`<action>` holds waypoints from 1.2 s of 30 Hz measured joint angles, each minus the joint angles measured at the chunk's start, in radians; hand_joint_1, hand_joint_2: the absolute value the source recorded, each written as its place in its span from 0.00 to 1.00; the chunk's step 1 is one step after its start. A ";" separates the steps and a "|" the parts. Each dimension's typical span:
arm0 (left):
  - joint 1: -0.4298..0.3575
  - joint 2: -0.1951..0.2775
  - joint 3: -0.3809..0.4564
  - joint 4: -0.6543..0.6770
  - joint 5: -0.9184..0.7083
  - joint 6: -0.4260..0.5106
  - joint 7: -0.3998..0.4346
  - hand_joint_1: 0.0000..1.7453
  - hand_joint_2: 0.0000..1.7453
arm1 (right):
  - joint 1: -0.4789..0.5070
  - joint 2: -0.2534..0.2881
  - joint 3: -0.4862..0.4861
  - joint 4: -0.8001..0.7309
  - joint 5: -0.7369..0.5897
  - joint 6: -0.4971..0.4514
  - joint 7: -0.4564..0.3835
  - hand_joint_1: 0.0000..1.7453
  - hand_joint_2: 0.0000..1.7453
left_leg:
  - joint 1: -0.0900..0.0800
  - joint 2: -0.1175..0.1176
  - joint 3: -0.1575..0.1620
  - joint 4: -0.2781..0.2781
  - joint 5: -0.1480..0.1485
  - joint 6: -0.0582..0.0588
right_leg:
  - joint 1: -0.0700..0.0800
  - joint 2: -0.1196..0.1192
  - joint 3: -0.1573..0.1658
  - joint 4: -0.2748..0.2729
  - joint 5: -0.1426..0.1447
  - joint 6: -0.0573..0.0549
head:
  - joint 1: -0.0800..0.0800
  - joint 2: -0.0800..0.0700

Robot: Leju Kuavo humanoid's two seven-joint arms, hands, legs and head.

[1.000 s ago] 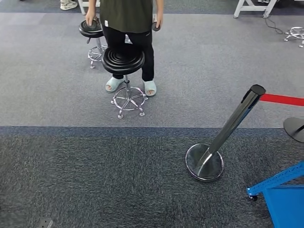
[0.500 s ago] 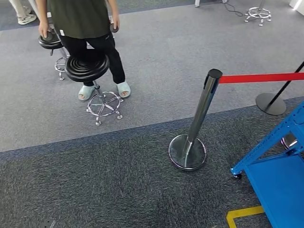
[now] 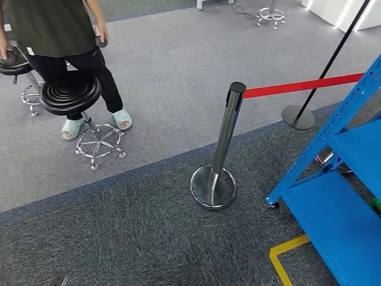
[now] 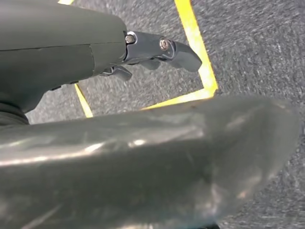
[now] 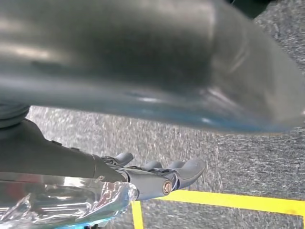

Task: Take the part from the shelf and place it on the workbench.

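Closest in, both arms hang by the robot's sides over the dark grey carpet. The left hand has its fingers stretched out almost straight and apart, with nothing in them. The right hand also has its fingers reaching out. Something crinkled, shiny and silver lies right against its underside, and I cannot tell what it is or whether the hand has hold of it.

Yellow floor tape marks a corner on the carpet just beside the blue shelf. The shelf stands at the right edge of the floor, its lower board low over the carpet and its slanted perforated upright resting on a small caster. I cannot make out the part, so I cannot tell where it is.

Near the shelf's foot, a chrome barrier post rises from a round base at the far edge of the dark carpet band. A red belt runs from its top towards the shelf's upright.

On the lighter carpet beyond, well apart from the post, a black round stool stands on a chrome star base. A person in a dark green top, black trousers and pale slippers stands just behind it, one hand resting on a second stool. Farther back, a thin black post leans up from a round base.
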 joint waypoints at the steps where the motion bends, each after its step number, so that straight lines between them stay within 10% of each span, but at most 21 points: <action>1: 0.003 -0.001 0.000 0.000 0.002 0.003 0.000 0.00 0.00 | -0.003 0.001 0.000 0.000 0.003 -0.002 -0.001 0.00 0.00 | -0.003 0.016 0.000 0.000 -0.001 0.003 | 0.000 -0.022 -0.032 0.069 -0.036 0.002 | 0.002 0.000; 4: 0.005 -0.003 0.001 0.000 0.003 0.015 0.004 0.00 0.00 | -0.004 0.003 0.000 0.000 0.010 -0.006 -0.004 0.00 0.00 | -0.006 0.062 0.004 0.001 -0.005 0.005 | -0.001 -0.037 -0.067 0.163 -0.062 0.005 | 0.002 0.000; 8: 0.003 -0.005 0.002 0.000 0.002 0.003 0.004 0.00 0.00 | -0.005 0.004 -0.001 0.000 0.010 -0.011 -0.008 0.00 0.00 | -0.011 0.110 0.022 0.003 -0.019 -0.011 | 0.002 -0.099 0.070 -0.068 0.035 -0.002 | 0.001 0.000; 11: 0.000 -0.003 0.002 0.000 0.000 -0.009 -0.003 0.00 0.00 | -0.007 0.005 -0.002 0.000 0.005 -0.011 -0.008 0.00 0.00 | -0.014 0.140 0.034 0.000 -0.023 -0.025 | 0.006 -0.089 0.085 -0.104 0.044 -0.017 | -0.002 0.000; 14: -0.006 -0.004 0.002 0.000 -0.003 0.002 -0.013 0.00 0.00 | -0.007 0.005 -0.015 0.000 -0.031 -0.017 -0.009 0.00 0.00 | -0.006 0.088 0.023 0.033 -0.055 -0.042 | 0.001 -0.055 0.084 -0.111 0.052 -0.035 | -0.004 0.000; 17: 0.001 -0.005 0.002 0.000 0.001 0.021 -0.020 0.00 0.00 | -0.016 0.013 -0.050 0.000 -0.084 -0.039 -0.018 0.00 0.00 | -0.004 0.027 -0.070 0.220 -0.145 -0.046 | -0.001 -0.016 0.081 -0.113 0.057 -0.045 | -0.008 0.000; 19: 0.004 -0.009 0.002 0.000 0.003 0.026 -0.014 0.00 0.00 | -0.016 0.020 -0.070 0.000 -0.099 -0.055 -0.026 0.00 0.00 | -0.004 0.020 -0.112 0.283 -0.145 -0.045 | -0.001 0.016 0.080 -0.113 0.058 -0.046 | -0.008 0.000; 23: 0.003 -0.012 0.002 0.000 0.000 0.031 0.008 0.00 0.00 | -0.019 0.024 -0.088 0.000 -0.091 -0.050 -0.028 0.00 0.00 | 0.004 -0.049 -0.028 0.070 -0.015 -0.038 | -0.003 0.076 0.077 -0.110 0.063 -0.035 | -0.008 0.000; 25: 0.001 -0.012 0.002 0.000 -0.010 0.039 0.011 0.00 0.00 | -0.020 0.024 -0.088 0.000 -0.066 -0.037 -0.013 0.00 0.00 | 0.006 -0.085 -0.004 0.012 -0.005 -0.034 | -0.003 0.101 0.068 -0.111 0.068 -0.022 | -0.008 0.000; 27: -0.002 -0.012 0.001 0.000 -0.020 0.046 0.011 0.00 0.00 | -0.014 0.024 -0.087 0.000 -0.041 -0.026 0.003 0.00 0.00 | 0.005 -0.064 -0.001 0.002 -0.003 -0.021 | -0.007 0.121 0.059 -0.118 0.074 -0.007 | -0.008 0.000; 31: -0.002 -0.011 0.000 0.000 -0.023 0.048 0.010 0.00 0.00 | -0.011 0.023 -0.087 0.000 -0.032 -0.020 0.005 0.00 0.00 | 0.001 -0.001 0.003 -0.007 0.002 0.003 | -0.001 -0.011 -0.010 0.024 -0.017 0.007 | 0.002 0.000; 33: 0.003 -0.012 0.000 0.000 -0.017 0.049 0.009 0.00 0.00 | -0.014 0.023 -0.087 0.000 -0.035 -0.020 -0.003 0.00 0.00 | -0.003 0.034 0.005 -0.007 0.000 0.005 | -0.003 -0.034 -0.061 0.143 -0.070 0.012 | 0.003 0.000; 36: 0.001 -0.016 0.000 0.000 -0.011 0.053 0.007 0.00 0.00 | -0.009 0.022 -0.087 0.000 -0.036 -0.021 -0.008 0.00 0.00 | -0.004 0.077 0.011 -0.006 -0.004 0.002 | -0.004 -0.048 -0.014 0.081 -0.023 0.015 | 0.003 0.000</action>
